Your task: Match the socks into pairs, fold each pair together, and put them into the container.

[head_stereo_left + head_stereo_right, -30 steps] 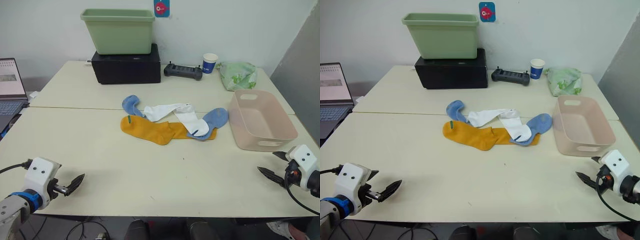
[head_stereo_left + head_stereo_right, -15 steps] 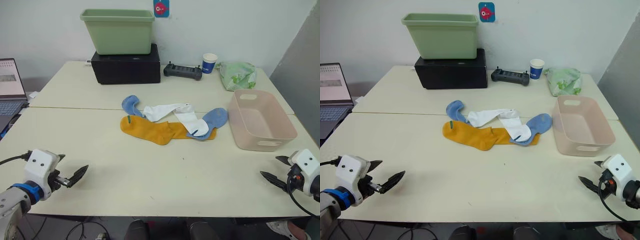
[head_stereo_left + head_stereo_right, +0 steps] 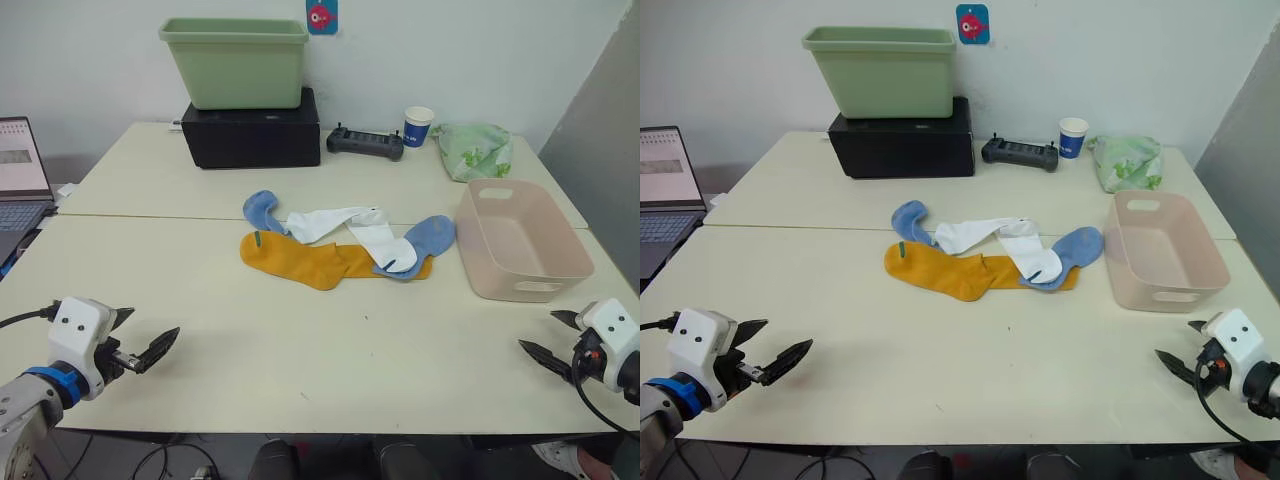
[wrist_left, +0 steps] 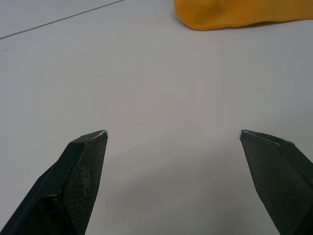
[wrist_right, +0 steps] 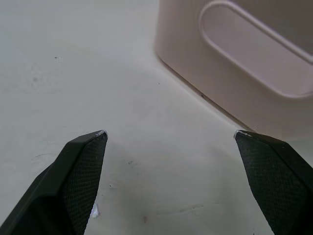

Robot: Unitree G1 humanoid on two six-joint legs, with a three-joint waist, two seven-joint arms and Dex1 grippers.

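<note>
In the middle of the cream worktop point(image 3: 200, 290) lies a loose heap of socks: a mustard-yellow sock point(image 3: 300, 262) with a small green mark at its left end stretches across the front, a white sock point(image 3: 335, 221) lies behind it and bends down over its right part, and a second white piece point(image 3: 398, 255) rests on the yellow one near a light blue sock point(image 3: 428, 237) at the right end. Another light blue sock point(image 3: 262, 210) curls at the left end behind the yellow one. Just right of the heap, apart from it, stands the pale pink container point(image 3: 523, 241), empty. At the back of the worktop a green tub point(image 3: 236, 62) sits on a black box point(image 3: 252, 133), with a black controller point(image 3: 366, 142), a paper cup point(image 3: 419, 126) and a pale green cloth bundle point(image 3: 475, 150) to their right; a laptop point(image 3: 20, 172) sits at the far left. The left gripper point(image 3: 143, 346) hovers low over the near left edge, fingers spread wide and empty. The right gripper point(image 3: 553, 342) hangs at the near right corner just in front of the container, likewise spread wide with nothing between its fingers.
</note>
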